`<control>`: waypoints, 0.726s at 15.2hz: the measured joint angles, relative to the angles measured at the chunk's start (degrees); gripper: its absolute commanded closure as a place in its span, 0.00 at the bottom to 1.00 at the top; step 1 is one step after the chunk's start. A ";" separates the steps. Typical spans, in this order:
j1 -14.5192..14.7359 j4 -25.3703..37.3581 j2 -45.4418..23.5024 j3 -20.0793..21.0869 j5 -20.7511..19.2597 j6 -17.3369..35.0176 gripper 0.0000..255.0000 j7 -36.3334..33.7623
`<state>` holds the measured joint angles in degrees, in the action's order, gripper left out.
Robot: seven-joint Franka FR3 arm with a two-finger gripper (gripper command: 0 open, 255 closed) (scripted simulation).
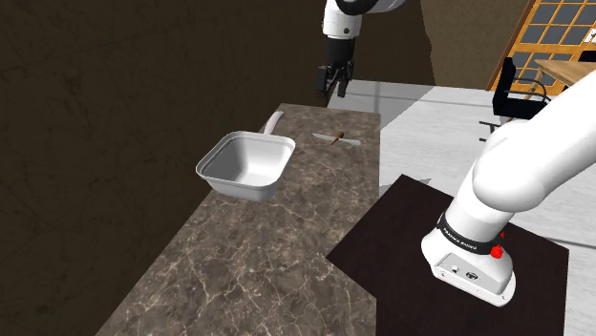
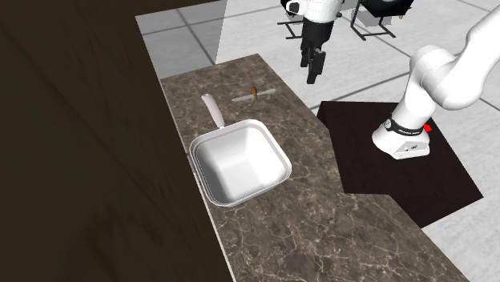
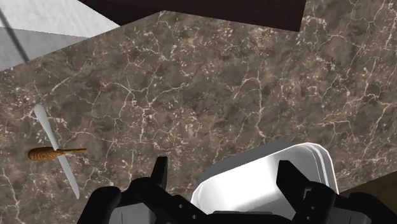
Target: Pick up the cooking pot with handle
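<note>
Marbled brown stone forms the surface (image 1: 258, 267), and on it your cooking pot (image 1: 246, 164) sits upright near the edge by the dark wall. It is a pale, square-sided pan with rounded corners. Its basin shows bare white floor and walls.

The second exterior view gives you the handle (image 2: 213, 110) whole, running from the rim towards a thin utensil (image 2: 253, 94) that lies apart from the pot. From the shoulder view you catch just the handle's curve behind the rim.

Your hand (image 1: 335, 84) hangs high over the surface's far end, well apart from the pot, fingers spread wide and clasping nothing. The wrist view shows you the pot's rim between them, untouched.
</note>
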<state>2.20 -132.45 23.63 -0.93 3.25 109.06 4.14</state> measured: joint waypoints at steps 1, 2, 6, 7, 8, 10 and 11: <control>0.16 0.74 -1.93 -0.29 0.23 1.27 0.00 1.03; 0.25 1.09 -3.77 -0.67 0.45 2.77 0.00 2.23; 0.94 4.53 -12.25 -1.49 1.91 7.98 0.00 6.45; 1.14 5.16 -14.04 -1.53 2.37 9.15 0.00 7.37; 1.20 5.94 -16.07 -1.74 2.82 10.41 0.00 8.61; 1.39 9.08 -20.50 -1.89 3.76 11.71 0.00 10.71; 1.49 10.53 -22.98 -1.88 4.32 12.79 0.00 11.77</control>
<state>3.70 -121.92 0.65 -2.80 7.57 121.84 15.91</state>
